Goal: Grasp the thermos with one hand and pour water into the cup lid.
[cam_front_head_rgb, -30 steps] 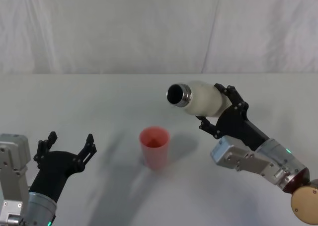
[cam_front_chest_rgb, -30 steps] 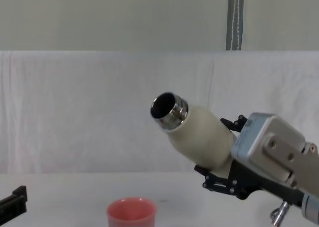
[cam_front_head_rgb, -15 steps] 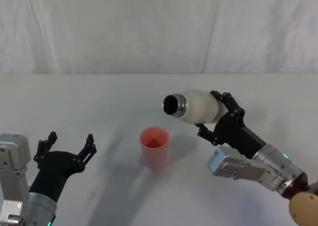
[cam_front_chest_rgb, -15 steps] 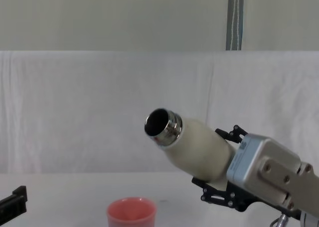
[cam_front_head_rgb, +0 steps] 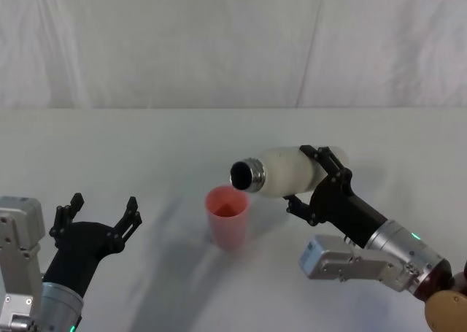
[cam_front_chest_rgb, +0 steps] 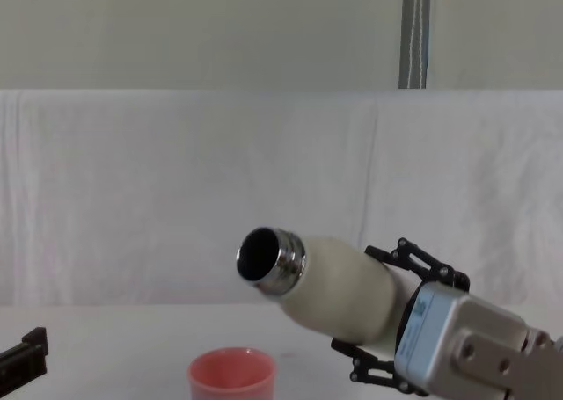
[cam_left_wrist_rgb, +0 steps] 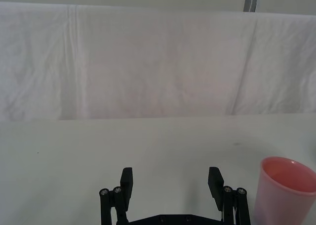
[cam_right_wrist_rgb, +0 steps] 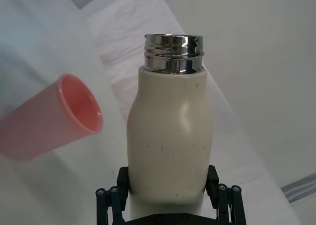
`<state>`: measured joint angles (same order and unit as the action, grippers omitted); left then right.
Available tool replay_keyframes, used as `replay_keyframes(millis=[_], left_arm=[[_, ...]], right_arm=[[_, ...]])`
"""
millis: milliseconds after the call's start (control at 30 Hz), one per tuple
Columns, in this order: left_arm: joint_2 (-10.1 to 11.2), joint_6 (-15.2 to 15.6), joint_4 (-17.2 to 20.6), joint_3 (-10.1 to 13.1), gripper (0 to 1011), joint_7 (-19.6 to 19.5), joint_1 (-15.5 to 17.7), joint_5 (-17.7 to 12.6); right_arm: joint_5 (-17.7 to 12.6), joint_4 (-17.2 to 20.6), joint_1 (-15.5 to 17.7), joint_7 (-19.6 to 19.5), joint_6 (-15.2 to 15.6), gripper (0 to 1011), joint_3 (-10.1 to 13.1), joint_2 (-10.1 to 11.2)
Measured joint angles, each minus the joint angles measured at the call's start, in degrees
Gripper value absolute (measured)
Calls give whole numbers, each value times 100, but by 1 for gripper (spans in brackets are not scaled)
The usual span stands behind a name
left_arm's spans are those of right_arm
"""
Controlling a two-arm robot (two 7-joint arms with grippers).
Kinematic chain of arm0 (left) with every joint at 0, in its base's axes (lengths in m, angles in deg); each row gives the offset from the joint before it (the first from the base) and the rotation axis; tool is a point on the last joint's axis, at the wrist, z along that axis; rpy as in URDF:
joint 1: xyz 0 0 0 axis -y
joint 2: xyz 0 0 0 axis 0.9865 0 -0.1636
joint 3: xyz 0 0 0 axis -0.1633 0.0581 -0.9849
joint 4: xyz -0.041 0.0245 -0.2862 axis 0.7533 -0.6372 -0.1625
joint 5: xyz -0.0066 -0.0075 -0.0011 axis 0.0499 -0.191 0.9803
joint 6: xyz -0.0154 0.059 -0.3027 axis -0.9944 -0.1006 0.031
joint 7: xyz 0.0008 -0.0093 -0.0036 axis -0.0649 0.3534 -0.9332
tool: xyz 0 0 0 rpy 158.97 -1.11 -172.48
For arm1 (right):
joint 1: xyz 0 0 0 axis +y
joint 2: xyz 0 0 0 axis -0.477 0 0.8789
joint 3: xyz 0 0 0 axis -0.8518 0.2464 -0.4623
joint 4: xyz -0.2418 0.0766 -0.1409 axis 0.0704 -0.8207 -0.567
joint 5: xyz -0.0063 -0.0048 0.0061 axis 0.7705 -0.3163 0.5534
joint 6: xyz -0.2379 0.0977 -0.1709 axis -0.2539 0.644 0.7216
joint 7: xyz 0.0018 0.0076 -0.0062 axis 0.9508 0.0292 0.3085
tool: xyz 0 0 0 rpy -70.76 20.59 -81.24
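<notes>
Head view, nearest us: our left gripper (cam_front_head_rgb: 98, 214) rests low at the left, black fingers spread apart around nothing. Our right gripper (cam_front_head_rgb: 319, 184) has its black fingers clamped on both sides of the thermos (cam_front_head_rgb: 281, 173), a matte cream cylinder with rounded shoulders and a shiny threaded steel neck. We hold it off the white table (cam_front_head_rgb: 146, 149), tipped nearly level, its open mouth above the rim of the cup lid, a small tapered pink cup standing upright.
</notes>
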<state>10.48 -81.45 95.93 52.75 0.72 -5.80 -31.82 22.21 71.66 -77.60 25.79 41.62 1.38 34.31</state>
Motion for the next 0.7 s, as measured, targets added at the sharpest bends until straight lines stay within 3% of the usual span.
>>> replay_keyframes(millis=[700], left_arm=[[0, 0, 0, 0, 1001, 0, 0, 0]], right_arm=[[57, 45, -46, 4, -9, 952, -126, 155]])
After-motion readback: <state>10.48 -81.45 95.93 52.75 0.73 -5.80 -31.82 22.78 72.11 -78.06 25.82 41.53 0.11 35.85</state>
